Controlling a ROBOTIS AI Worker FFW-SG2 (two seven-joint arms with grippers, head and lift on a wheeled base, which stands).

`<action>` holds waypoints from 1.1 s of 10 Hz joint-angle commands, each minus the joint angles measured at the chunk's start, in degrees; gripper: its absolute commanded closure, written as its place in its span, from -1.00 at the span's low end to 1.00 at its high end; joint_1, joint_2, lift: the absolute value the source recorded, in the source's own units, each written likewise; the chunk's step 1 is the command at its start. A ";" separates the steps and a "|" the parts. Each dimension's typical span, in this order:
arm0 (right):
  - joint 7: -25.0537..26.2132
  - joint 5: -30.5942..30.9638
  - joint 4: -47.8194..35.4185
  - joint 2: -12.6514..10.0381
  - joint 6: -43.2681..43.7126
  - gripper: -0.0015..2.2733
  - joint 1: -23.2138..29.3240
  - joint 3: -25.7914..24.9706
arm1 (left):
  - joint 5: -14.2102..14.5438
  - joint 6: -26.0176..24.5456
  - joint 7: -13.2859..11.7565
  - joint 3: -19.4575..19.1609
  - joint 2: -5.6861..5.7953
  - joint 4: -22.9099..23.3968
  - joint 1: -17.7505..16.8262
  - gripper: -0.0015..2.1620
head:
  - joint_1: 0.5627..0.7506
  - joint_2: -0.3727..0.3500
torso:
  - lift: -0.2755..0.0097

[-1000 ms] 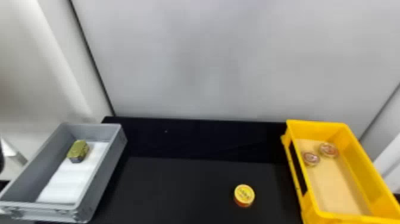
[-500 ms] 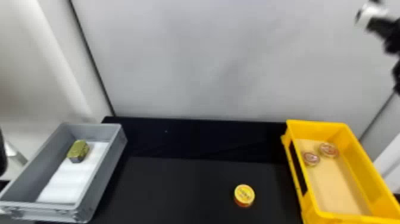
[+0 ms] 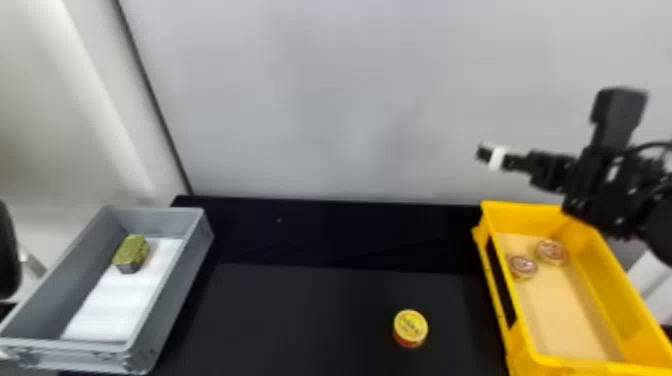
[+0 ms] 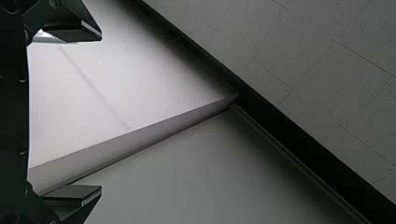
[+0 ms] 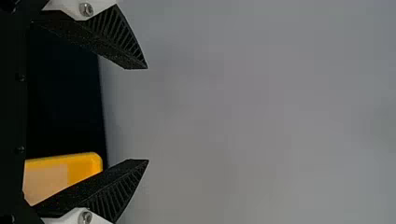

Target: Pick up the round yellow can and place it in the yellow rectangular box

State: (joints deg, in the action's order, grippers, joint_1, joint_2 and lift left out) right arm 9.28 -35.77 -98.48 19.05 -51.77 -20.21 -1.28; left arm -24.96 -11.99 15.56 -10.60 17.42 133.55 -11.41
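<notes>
On the near part of the black tabletop (image 3: 300,310), the round yellow can (image 3: 411,327) is sitting unheld, outside the yellow rectangular plastic box (image 3: 520,217), so I'm judging the pick and the placing both as left to do. Farther back, I'm holding the black two-fingered right gripper (image 5: 147,114) empty above the box's far end, fingers spread, while my black left gripper (image 4: 101,112) is parking empty, likewise gaping.
</notes>
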 commanded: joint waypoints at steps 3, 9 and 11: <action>-14.47 1.84 18.85 -0.42 -0.02 -0.89 -0.62 8.93 | 0.00 0.82 0.09 1.28 -0.89 -1.28 -0.46 -0.88 | 0.07 0.18 | 0.86; -46.39 49.48 32.03 -10.26 10.35 -0.87 -1.42 15.09 | 0.17 2.49 0.09 2.77 -1.86 -2.69 -0.63 -0.88 | 0.07 0.18 | 0.86; -46.48 49.22 35.63 -10.53 13.08 -0.87 -1.15 18.17 | 0.17 2.93 0.09 2.68 -2.12 -2.86 -0.46 -0.88 | 0.07 0.18 | 0.86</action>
State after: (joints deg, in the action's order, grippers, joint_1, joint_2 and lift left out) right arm -37.43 13.27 -65.45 8.77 -40.83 -21.49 14.71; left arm -24.78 -9.31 15.65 -7.79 15.42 130.77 -12.03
